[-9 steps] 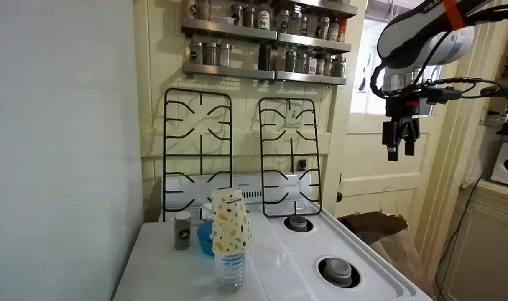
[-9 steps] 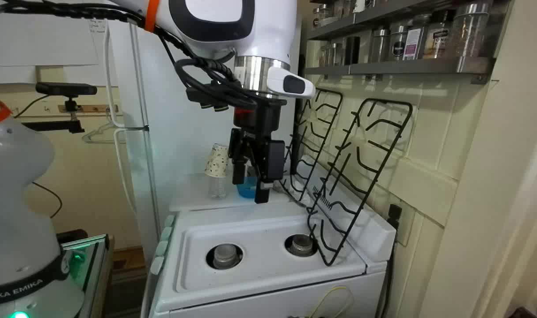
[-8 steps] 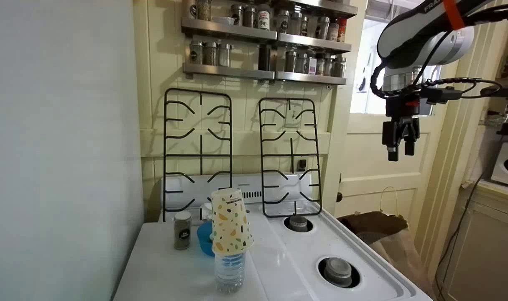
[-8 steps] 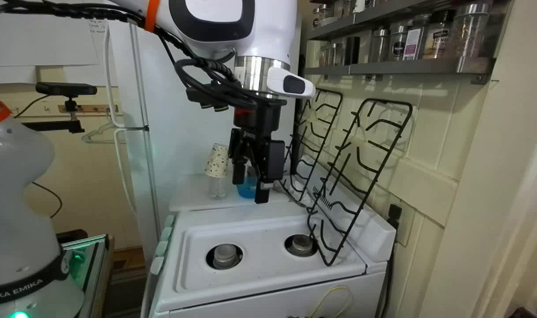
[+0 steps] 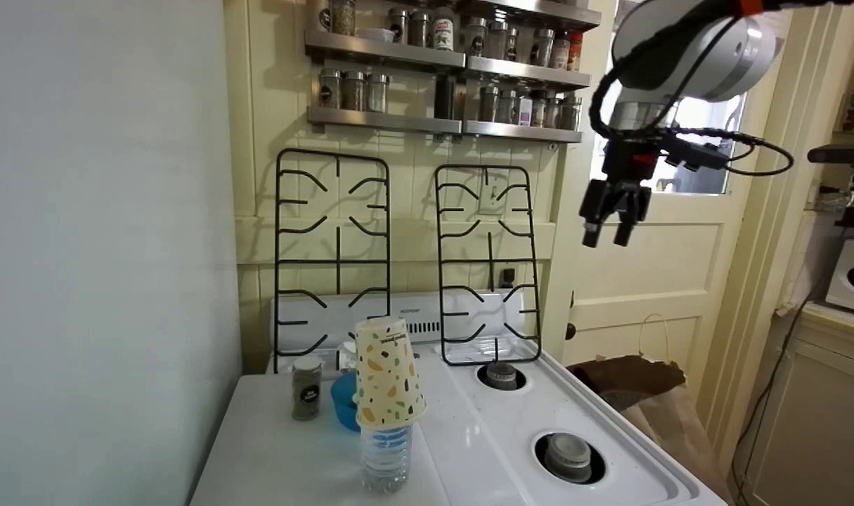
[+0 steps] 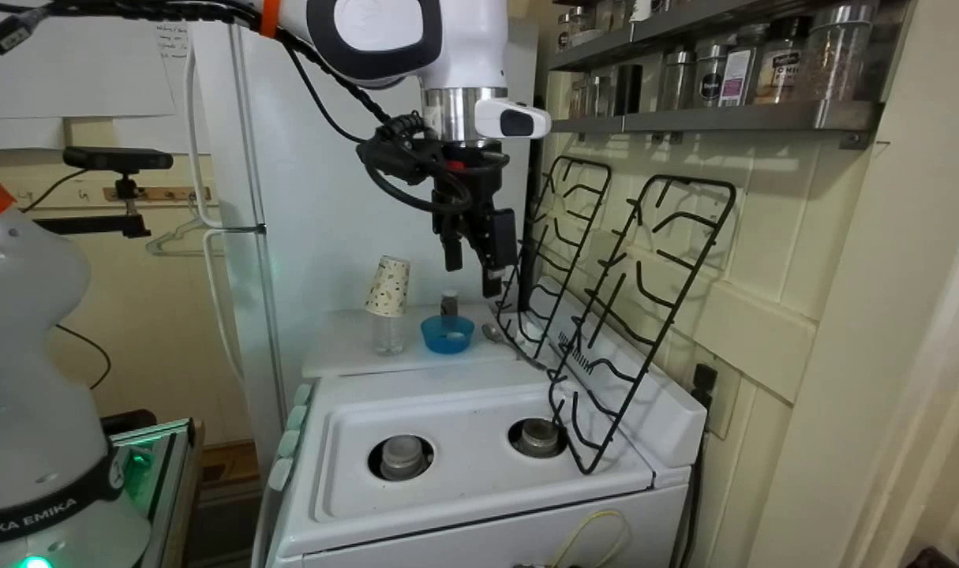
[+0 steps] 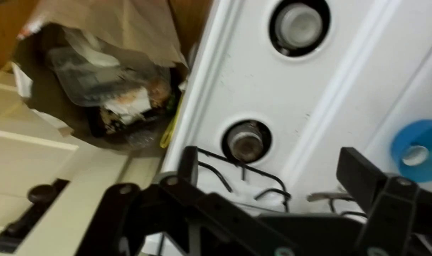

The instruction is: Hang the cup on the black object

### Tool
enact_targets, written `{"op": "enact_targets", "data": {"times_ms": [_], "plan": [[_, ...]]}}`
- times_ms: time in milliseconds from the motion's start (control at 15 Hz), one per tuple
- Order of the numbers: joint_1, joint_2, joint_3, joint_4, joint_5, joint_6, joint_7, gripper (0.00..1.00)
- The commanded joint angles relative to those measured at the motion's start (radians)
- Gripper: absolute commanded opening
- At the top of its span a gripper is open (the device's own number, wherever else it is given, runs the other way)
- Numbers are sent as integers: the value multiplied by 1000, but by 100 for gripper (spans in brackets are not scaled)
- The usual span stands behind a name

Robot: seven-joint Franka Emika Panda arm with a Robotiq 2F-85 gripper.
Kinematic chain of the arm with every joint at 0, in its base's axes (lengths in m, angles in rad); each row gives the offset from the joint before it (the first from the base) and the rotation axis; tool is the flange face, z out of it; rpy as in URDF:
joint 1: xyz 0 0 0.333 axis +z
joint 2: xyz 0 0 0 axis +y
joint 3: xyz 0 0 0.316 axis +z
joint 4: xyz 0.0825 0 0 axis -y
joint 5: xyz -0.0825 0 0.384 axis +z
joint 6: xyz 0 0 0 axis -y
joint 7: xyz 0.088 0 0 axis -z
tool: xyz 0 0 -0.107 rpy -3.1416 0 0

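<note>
The cream-yellow speckled cup (image 5: 390, 372) sits upside down over a clear plastic bottle (image 5: 386, 457); the cup also shows in an exterior view (image 6: 387, 285). It is out of the wrist view. Two alike black grates lean upright against the wall: one (image 5: 491, 261) behind the back burner, its twin (image 5: 339, 261) nearer the fridge. They also show in an exterior view (image 6: 673, 310), (image 6: 577, 254). I cannot tell which is the task's black object. My gripper (image 5: 607, 239) is open and empty, high above the stove, touching nothing. Its spread fingers frame part of the near grate (image 7: 266, 174) in the wrist view (image 7: 269, 156).
A blue bowl (image 6: 447, 335) and a spice jar (image 5: 306, 390) stand near the bottle. Spice shelves (image 5: 384, 119) hang above the grates. A filled paper bag (image 7: 105, 81) stands past the stove's edge. Burners (image 6: 402, 457) rise from the stove top. A fridge wall (image 5: 103, 253) borders the counter.
My arm has risen, and the gripper has moved left in one exterior picture and slightly right in another, turning and tilting a little. The blue bowl is uncovered. The cup, bottle and grates stay put.
</note>
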Motion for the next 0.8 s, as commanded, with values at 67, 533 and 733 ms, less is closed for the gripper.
{"op": "enact_targets", "data": {"times_ms": [67, 533, 733], "plan": [[146, -120, 105, -57, 204, 60, 10, 100], [355, -248, 150, -167, 346, -16, -184, 100], [343, -214, 169, -130, 316, -16, -146, 100]]}}
